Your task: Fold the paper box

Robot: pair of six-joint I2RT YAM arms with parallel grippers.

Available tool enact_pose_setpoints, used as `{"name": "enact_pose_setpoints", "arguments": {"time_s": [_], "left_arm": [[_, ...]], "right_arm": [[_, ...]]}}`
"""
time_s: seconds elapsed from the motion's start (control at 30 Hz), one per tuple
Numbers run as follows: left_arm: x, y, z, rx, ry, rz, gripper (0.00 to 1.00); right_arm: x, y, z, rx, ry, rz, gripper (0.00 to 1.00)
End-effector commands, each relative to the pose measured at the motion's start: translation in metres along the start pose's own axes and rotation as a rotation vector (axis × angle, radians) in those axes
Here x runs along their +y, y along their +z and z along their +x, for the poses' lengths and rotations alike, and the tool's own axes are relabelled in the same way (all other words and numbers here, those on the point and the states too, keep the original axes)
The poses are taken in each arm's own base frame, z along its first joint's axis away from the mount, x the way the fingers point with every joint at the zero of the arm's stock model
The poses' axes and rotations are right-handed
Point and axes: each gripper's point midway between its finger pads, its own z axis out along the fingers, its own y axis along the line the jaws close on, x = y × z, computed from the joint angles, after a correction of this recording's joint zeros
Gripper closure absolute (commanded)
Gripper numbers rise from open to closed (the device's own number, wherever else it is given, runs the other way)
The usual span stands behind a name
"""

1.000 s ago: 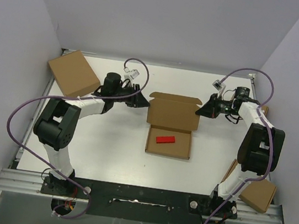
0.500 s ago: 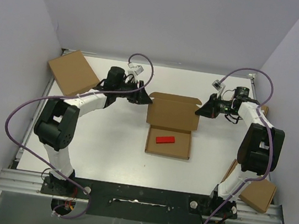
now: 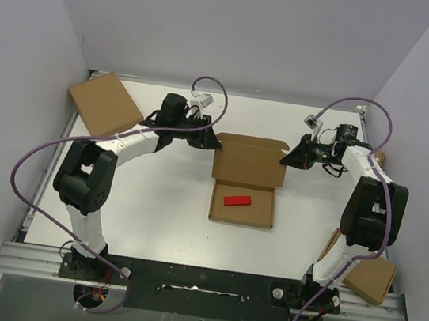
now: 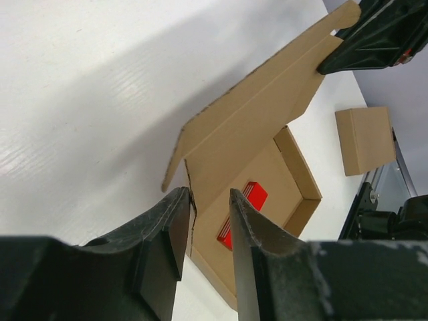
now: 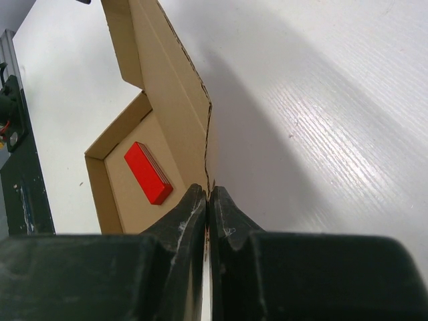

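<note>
The paper box lies mid-table with its lid raised behind a shallow tray that holds a small red block. My left gripper is at the lid's left edge. In the left wrist view its jaws stand apart, the lid's corner just against the left fingertip, and the red block shows through the gap. My right gripper is shut on the lid's right edge; in the right wrist view its fingers pinch the cardboard above the red block.
A ready-made brown box lies at the back left. Another sits by the right arm's base, also seen as a brown box in the left wrist view. A third brown box peeks out behind the right arm. Purple cables loop over both arms.
My left gripper has moved right, up to the lid's left edge, and its jaws now stand narrower than half a second ago. The right gripper and the box have stayed put.
</note>
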Motion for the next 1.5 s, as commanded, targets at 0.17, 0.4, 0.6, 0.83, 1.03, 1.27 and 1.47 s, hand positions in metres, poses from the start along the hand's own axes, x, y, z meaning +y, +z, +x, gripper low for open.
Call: {"name": "enact_pose_setpoints", "arguments": {"time_s": [0.17,0.4,0.6,0.83,1.03,1.27,1.47], "left_arm": [[0.016,0.001,-0.009,0.001,0.037,-0.110,0.67],[0.014,0.008,-0.005,0.022,0.024,-0.095,0.79],[0.011,0.011,-0.007,0.030,0.022,-0.101,0.96],[0.006,0.007,-0.039,-0.061,0.063,-0.228,1.00],[0.007,0.006,-0.075,-0.202,0.135,-0.377,1.00],[0.005,0.014,-0.104,-0.357,0.229,-0.499,1.00],[-0.004,0.020,-0.116,-0.437,0.245,-0.514,1.00]], "right_arm": [[0.016,-0.005,-0.021,-0.041,-0.078,-0.020,1.00],[0.017,-0.004,-0.022,-0.041,-0.081,-0.022,1.00],[0.018,-0.003,-0.024,-0.041,-0.085,-0.016,1.00],[0.007,0.013,-0.039,0.021,-0.172,0.150,1.00],[-0.010,0.024,-0.073,-0.003,-0.276,0.400,1.00],[-0.019,0.045,-0.102,-0.039,-0.369,0.658,1.00],[-0.019,0.053,-0.117,-0.114,-0.438,0.820,1.00]]}}
